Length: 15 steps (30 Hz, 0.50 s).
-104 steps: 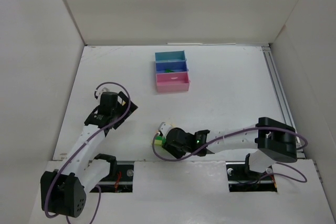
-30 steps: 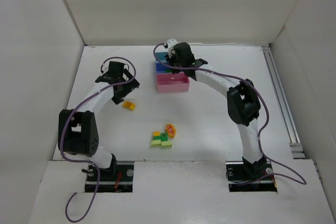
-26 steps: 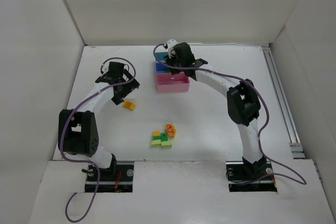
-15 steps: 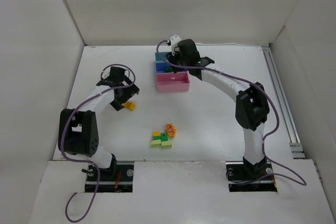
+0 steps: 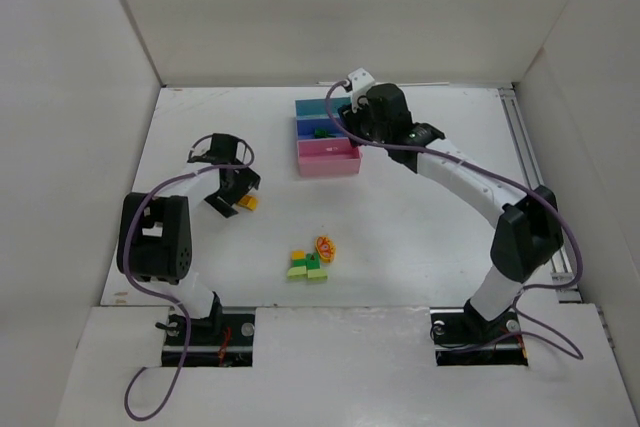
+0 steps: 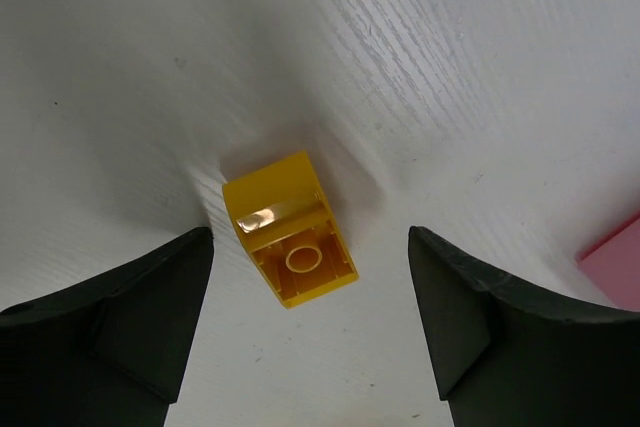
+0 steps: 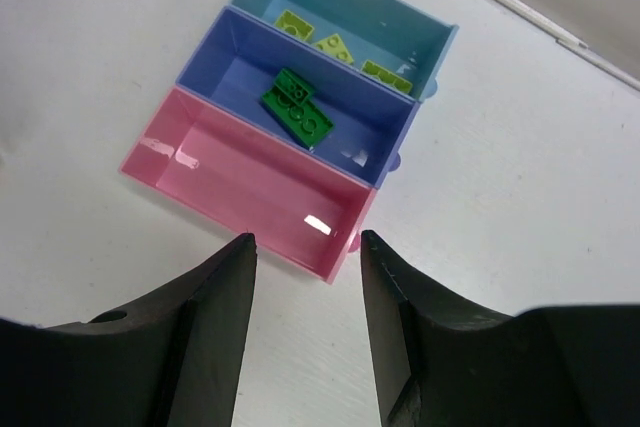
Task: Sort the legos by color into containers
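Observation:
A yellow brick [image 6: 290,232] lies on the table between my left gripper's open fingers [image 6: 110,337]; it also shows in the top view [image 5: 247,203], right beside the left gripper [image 5: 230,193]. My right gripper [image 7: 305,332] is open and empty, raised over the near right side of the trays [image 5: 352,129]. The teal tray [image 7: 400,22] holds light green bricks [image 7: 335,45]. The blue tray [image 7: 240,72] holds a dark green brick [image 7: 297,107]. The pink tray [image 7: 250,182] holds nothing.
A cluster of yellow, light green and dark green bricks [image 5: 308,265] with an orange piece [image 5: 326,245] lies mid-table near the front. White walls enclose the table; a rail [image 5: 530,177] runs along its right side.
My right gripper has moved up and forward from mid-table to over the trays, and a dark green brick lies in the blue tray. My left gripper has come down around the yellow brick.

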{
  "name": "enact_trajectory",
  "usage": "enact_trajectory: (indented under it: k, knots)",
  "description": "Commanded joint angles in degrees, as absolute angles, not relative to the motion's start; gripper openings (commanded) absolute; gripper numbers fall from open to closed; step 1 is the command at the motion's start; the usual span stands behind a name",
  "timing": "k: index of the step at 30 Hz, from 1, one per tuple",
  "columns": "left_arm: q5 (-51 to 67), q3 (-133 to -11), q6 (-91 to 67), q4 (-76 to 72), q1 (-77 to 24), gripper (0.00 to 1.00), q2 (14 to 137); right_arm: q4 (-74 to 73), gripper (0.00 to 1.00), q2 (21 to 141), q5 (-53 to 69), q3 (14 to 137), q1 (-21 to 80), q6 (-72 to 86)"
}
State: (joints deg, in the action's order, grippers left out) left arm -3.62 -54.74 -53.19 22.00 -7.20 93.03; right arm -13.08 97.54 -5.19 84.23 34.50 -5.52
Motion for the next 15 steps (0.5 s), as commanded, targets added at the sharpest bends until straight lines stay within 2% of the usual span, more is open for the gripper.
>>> enact_trajectory:
  k: [1,4,9,14,15]
  knots:
    - [-5.1,-54.14,-55.11,21.71,-6.5,0.75,93.52,-10.81,0.52,94.14,-7.9,82.01,34.19,-4.04]
    - [-5.1,-54.14,-55.63,21.71,-6.5,0.59,94.04,-10.81,0.52,92.47,-9.83,81.21,34.19,-3.52]
    - [-5.62,-51.6,-55.63,22.32,-6.5,0.46,92.82,-10.81,0.52,91.32,-13.27,78.76,34.19,-3.52]
    - [-6.15,-52.21,-55.63,23.03,-7.11,0.27,92.29,-10.28,0.52,89.38,-15.47,76.03,34.19,-1.24]
    - [-6.15,-53.43,-54.85,23.55,-7.99,0.27,91.59,-10.28,0.52,88.6,-15.47,75.16,34.19,-1.23]
